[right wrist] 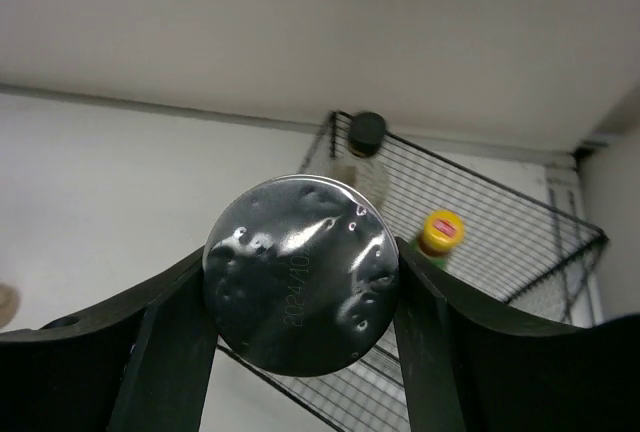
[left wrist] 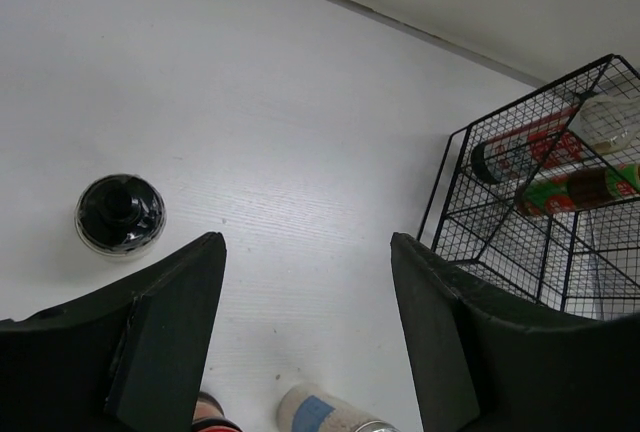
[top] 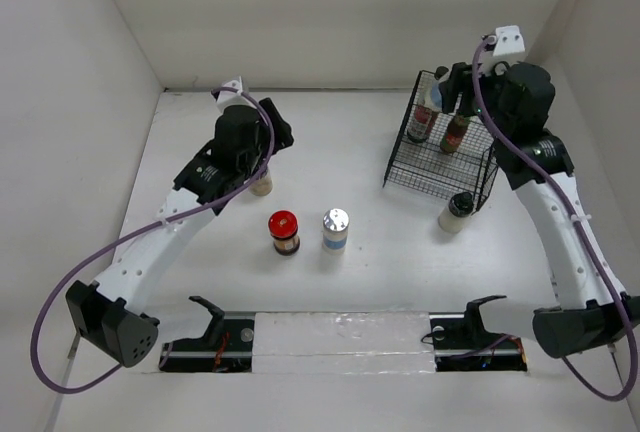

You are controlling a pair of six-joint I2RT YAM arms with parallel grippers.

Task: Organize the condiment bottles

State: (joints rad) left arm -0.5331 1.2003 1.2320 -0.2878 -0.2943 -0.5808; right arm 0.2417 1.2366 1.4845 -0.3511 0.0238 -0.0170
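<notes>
My right gripper (right wrist: pixel 300 287) is shut on a silver-lidded jar (right wrist: pixel 300 272) and holds it over the black wire rack (right wrist: pixel 520 222); in the top view it (top: pixel 452 87) hangs above the rack's back. A black-capped bottle (right wrist: pixel 366 137) and a yellow-capped bottle (right wrist: pixel 441 232) stand inside the rack. My left gripper (left wrist: pixel 308 252) is open with only bare table between its fingers. In the top view it (top: pixel 268 160) sits just above a pale jar (top: pixel 262 185). A red-lidded jar (top: pixel 284 232) and a silver-lidded, blue-labelled jar (top: pixel 335 229) stand mid-table.
A pale dark-capped bottle (top: pixel 457 212) stands on the table just outside the rack's (top: pixel 440 157) front corner. White walls close in the table at the back and on both sides. Two black stands (top: pixel 210 324) sit at the near edge.
</notes>
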